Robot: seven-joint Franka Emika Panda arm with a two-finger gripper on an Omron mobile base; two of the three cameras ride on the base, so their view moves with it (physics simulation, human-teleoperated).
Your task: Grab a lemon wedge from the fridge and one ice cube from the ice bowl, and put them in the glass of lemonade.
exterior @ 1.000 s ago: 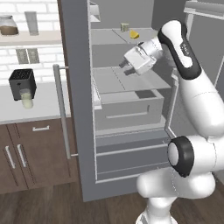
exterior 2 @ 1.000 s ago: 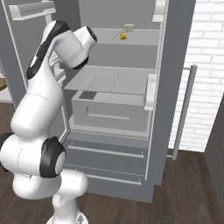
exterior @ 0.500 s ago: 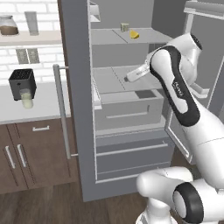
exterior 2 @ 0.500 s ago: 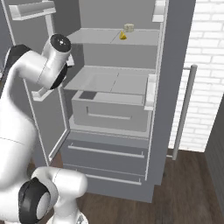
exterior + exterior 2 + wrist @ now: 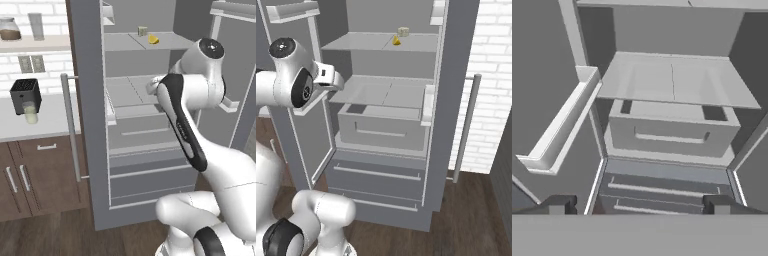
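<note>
The fridge [image 5: 381, 115] stands open. The lemon wedge [image 5: 397, 41] sits on its top shelf (beside a small pale cube). The jaws [image 5: 637, 202] are wide apart, holding nothing.

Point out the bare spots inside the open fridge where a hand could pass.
The middle shelf, between the side walls above the drawer, is bare. On the top shelf, the left half is free; the lemon wedge and a pale cube crowd the back right.
</note>
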